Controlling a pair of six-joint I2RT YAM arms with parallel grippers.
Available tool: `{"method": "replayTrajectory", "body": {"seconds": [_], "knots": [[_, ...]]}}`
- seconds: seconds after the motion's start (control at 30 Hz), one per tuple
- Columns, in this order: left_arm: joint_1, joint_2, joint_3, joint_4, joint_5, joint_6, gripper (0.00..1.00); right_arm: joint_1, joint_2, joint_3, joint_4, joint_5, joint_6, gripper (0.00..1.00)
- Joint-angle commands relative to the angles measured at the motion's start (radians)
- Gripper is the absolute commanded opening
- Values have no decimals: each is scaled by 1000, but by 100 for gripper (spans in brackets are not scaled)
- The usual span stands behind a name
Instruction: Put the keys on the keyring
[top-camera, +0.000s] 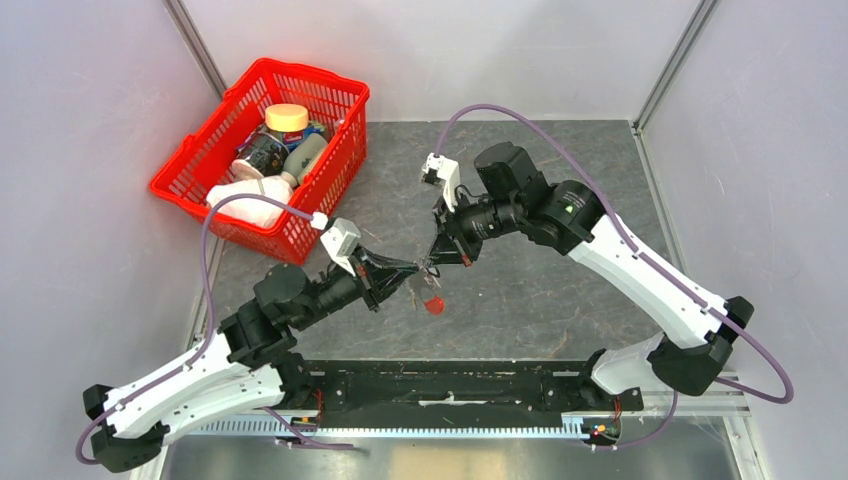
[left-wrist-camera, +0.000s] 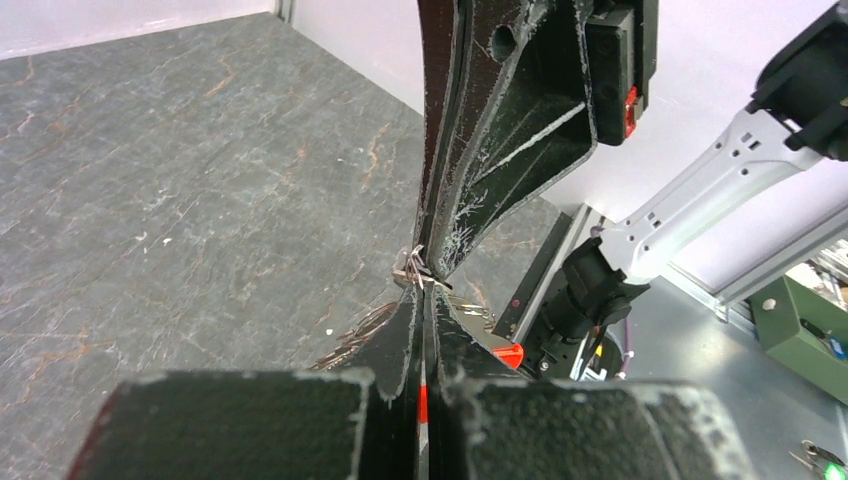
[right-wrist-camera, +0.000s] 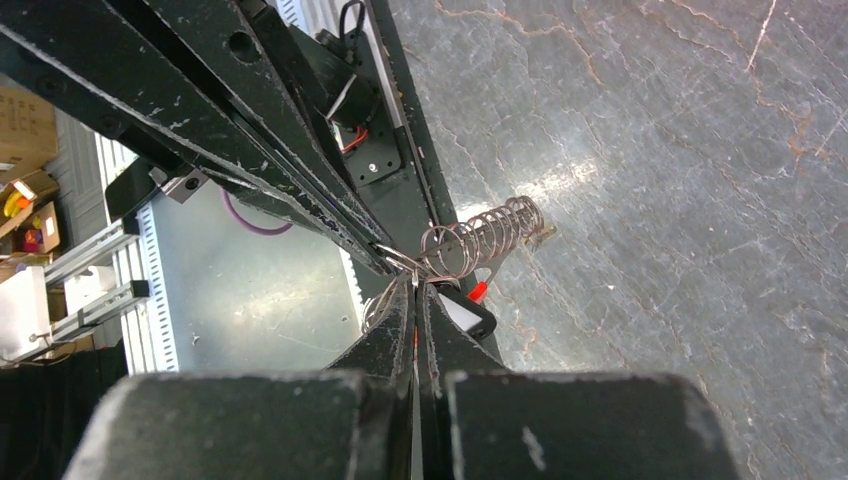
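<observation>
Both grippers meet tip to tip above the middle of the table. My left gripper (top-camera: 418, 268) is shut on the keyring (top-camera: 428, 268), a thin wire pulled out into a loose spiral (right-wrist-camera: 488, 232). My right gripper (top-camera: 438, 258) is shut on the same wire from the far side. A round red piece (top-camera: 433, 305) hangs below and also shows in the left wrist view (left-wrist-camera: 508, 355). More wire loops show beside my left fingers (left-wrist-camera: 352, 338). A tiny flat metal piece (left-wrist-camera: 408, 272), maybe a key, sits at the pinch point. I cannot pick out any other keys.
A red plastic basket (top-camera: 190, 180) holding jars and a white bag stands at the back left. The black base rail (top-camera: 450, 385) runs along the near edge. Grey walls close in the left, right and back sides.
</observation>
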Motion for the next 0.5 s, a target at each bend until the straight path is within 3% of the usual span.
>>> {"method": "replayTrajectory", "body": {"seconds": [0.0,0.47], "knots": [[-3,-29,-2,142,67,18,2,2,-51,6,69,-43,34,0],[-3,-50,-14,199,97,1,2,2,-160,-70,121,-141,88,0]]}}
